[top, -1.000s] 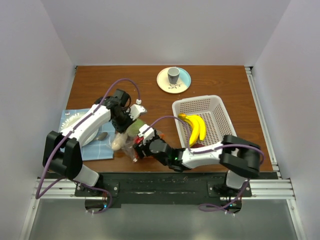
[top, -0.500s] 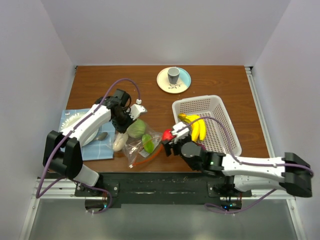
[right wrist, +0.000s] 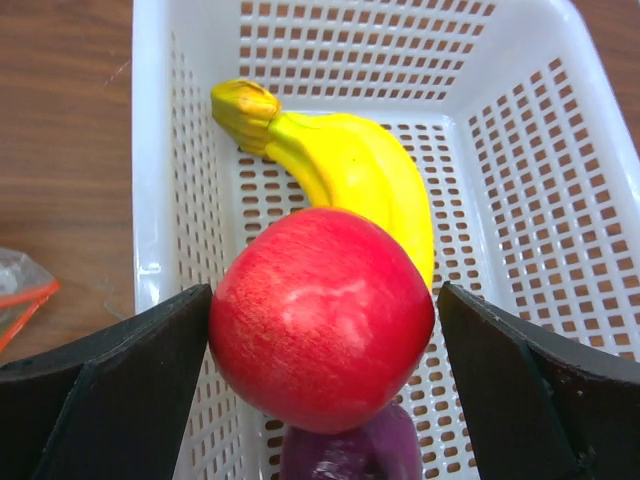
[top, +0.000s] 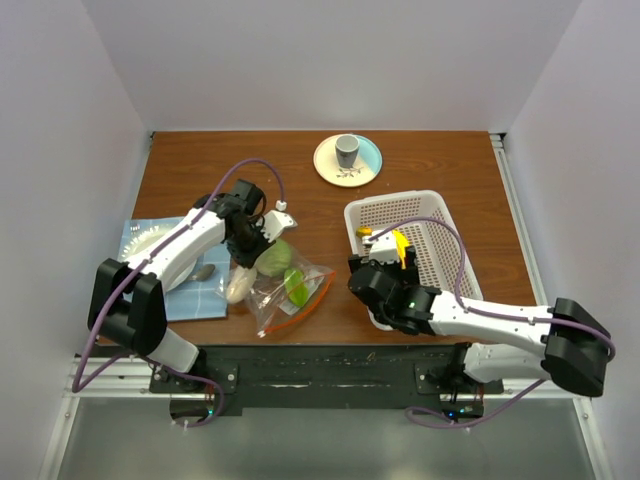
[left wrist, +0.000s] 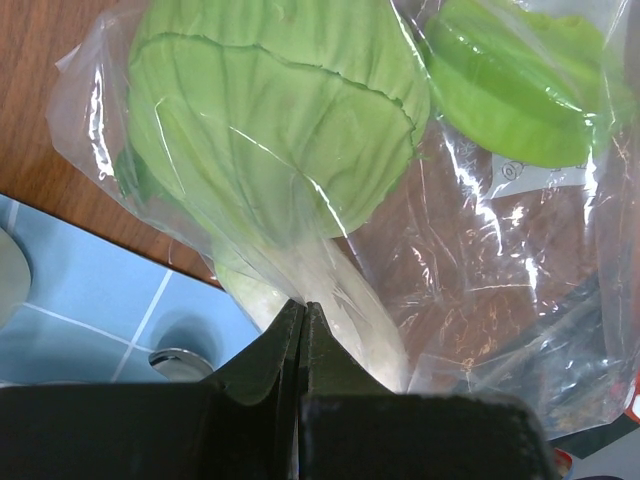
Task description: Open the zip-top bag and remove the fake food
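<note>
The clear zip-top bag (top: 290,292) lies on the table with its orange-red zip strip (top: 303,317) toward the near edge. A green cabbage (left wrist: 270,110), a green piece (left wrist: 520,90) and a cream oval piece (left wrist: 350,320) sit in it. My left gripper (top: 245,250) is shut on the bag's far plastic edge (left wrist: 302,305). My right gripper (right wrist: 322,300) is over the white basket (right wrist: 160,150), jaws open around the red round fruit (right wrist: 320,315), with a gap at the right finger. The fruit is above a purple piece (right wrist: 350,452) beside the yellow banana bunch (right wrist: 350,170).
A plate with the grey cup (top: 347,152) stands at the back centre. A blue cloth (top: 150,250) with a spoon (top: 203,271) lies at the left, under my left arm. The basket (top: 430,205) stands at the right, near the table's right edge.
My right arm carried the red fruit from the bag rightward to over the basket, and its jaws now stand apart from it. The left gripper kept its hold on the bag.
</note>
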Available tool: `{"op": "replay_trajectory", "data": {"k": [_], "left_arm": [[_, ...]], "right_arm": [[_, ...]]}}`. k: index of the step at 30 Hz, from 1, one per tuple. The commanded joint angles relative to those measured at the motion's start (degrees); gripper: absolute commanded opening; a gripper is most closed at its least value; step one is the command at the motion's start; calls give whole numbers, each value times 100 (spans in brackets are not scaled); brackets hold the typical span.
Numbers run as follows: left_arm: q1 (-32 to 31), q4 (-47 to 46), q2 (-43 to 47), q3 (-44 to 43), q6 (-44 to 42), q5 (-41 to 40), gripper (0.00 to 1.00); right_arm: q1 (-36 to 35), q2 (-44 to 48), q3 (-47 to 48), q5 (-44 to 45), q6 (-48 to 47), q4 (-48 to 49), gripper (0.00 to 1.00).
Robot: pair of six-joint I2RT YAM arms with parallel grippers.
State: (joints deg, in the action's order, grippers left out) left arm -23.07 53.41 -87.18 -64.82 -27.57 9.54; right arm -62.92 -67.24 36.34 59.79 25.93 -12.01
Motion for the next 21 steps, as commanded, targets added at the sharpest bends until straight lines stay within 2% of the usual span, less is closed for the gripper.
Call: {"op": "replay_trajectory", "data": {"k": [1, 5, 7, 12, 21], "left_arm": [[-40, -67, 69, -145, 77, -31, 0], [-48, -111, 122, -66, 50, -84, 0], [-40, -129, 104, -31, 41, -84, 0], [-40, -155, 95, -40, 59, -66, 0], [-48, -129, 148, -22, 59, -101, 0]], "right_arm": [[-98, 422, 50, -431, -332, 522, 99], [-747, 537, -48, -600, -1350, 1182, 99], [-1073, 449, -13, -845, -1555, 1526, 99], [-1346, -68, 189, -1627, -1574, 1974, 99], [-1408, -1721, 725, -2076, -1354, 2897, 99]]}}
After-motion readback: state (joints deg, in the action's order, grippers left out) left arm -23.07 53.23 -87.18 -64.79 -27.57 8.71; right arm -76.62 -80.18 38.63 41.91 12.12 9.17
